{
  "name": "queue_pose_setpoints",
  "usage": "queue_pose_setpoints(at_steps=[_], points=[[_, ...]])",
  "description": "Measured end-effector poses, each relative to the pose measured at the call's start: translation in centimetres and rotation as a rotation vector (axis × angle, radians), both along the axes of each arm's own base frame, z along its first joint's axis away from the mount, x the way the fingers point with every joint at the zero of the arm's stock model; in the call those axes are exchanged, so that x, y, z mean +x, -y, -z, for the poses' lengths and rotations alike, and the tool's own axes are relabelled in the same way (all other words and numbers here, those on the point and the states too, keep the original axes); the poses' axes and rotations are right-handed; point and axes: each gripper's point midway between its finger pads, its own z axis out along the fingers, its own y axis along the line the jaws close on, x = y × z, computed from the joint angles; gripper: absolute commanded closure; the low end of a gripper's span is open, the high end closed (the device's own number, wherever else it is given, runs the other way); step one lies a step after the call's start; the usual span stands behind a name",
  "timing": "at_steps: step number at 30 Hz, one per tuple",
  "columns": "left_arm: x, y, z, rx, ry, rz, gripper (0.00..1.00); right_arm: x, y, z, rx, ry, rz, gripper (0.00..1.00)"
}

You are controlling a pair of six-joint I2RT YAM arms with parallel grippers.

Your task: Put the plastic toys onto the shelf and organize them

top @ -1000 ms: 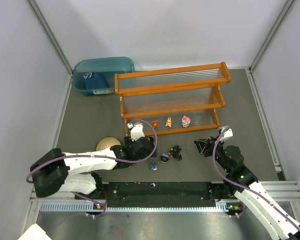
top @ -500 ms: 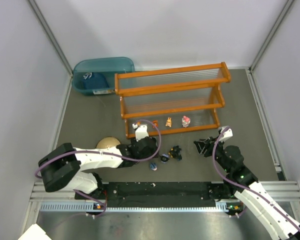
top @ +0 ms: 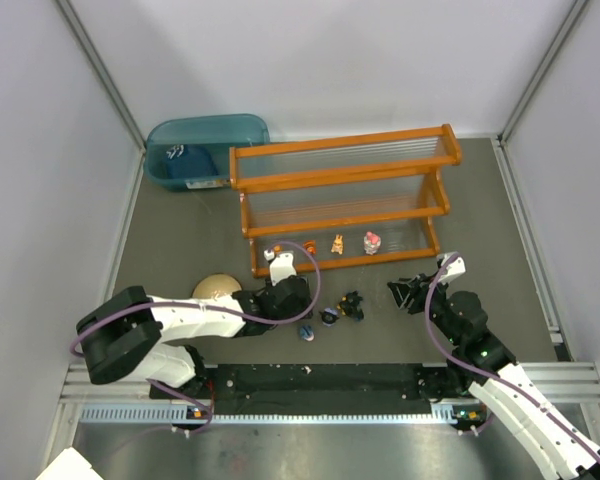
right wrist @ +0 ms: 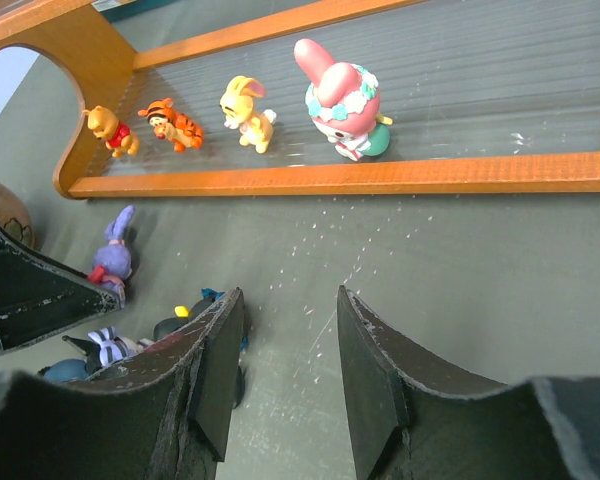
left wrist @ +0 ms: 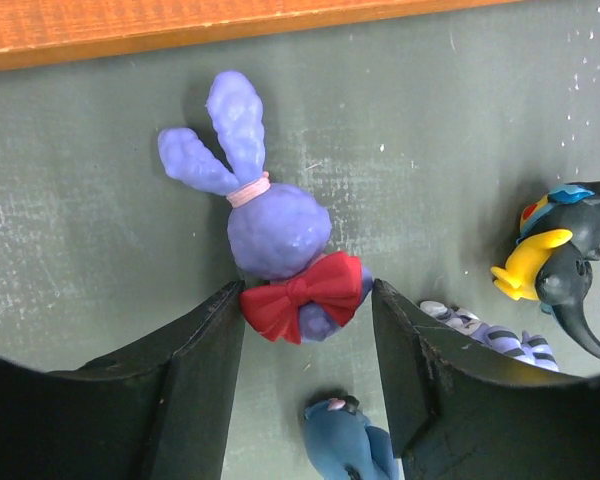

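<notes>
The purple bunny (left wrist: 278, 228) with a red bow lies on the grey mat just in front of the shelf's orange front rail (left wrist: 180, 28). My left gripper (left wrist: 308, 300) is closing on it, the fingertips at either side of the bow. A small dark-blue toy (left wrist: 345, 445) lies between the fingers in front of the bunny, and a black toy (left wrist: 570, 275) lies to the right. In the top view the left gripper (top: 298, 300) hides the bunny. My right gripper (right wrist: 288, 300) (top: 405, 293) stands open over bare mat. Three orange/tan toys (right wrist: 170, 122) and a pink one (right wrist: 342, 98) stand on the shelf's (top: 340, 182) lower tier.
A tan round bowl (top: 216, 288) sits behind my left arm. A teal bin (top: 205, 135) stands at the back left, beside the shelf. A striped toy (top: 329, 316) and the dark-blue toy (top: 307, 331) lie between the arms near the front rail.
The left jaws have narrowed from wide open onto the purple bunny, and the left wrist has shifted slightly right. The right arm has not moved.
</notes>
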Motion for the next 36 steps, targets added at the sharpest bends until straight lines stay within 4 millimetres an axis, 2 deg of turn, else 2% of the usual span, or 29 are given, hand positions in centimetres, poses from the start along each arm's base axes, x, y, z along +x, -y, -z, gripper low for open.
queue_pose_setpoints(at_steps=[7,14,15,20,28,36], points=[[-0.1,0.0,-0.1,-0.016,0.004,0.000,0.53,0.0,0.0,0.0,0.000,0.000,0.000,0.57],[-0.3,-0.3,-0.3,-0.028,0.009,0.001,0.79,0.0,0.0,0.1,-0.001,-0.002,0.000,0.57],[-0.3,-0.3,-0.3,-0.029,0.010,0.002,0.86,0.0,0.0,0.1,-0.002,-0.003,0.000,0.57],[-0.6,-0.9,-0.4,-0.030,0.015,0.005,1.00,0.0,0.0,0.1,-0.003,-0.005,0.000,0.57],[-1.0,-1.0,-2.0,-0.069,0.048,0.048,1.00,0.0,0.0,0.1,-0.003,-0.005,0.000,0.57],[-2.8,-0.4,-5.4,-0.188,0.101,0.195,1.00,-0.2,0.0,0.2,-0.006,-0.011,-0.005,0.57]])
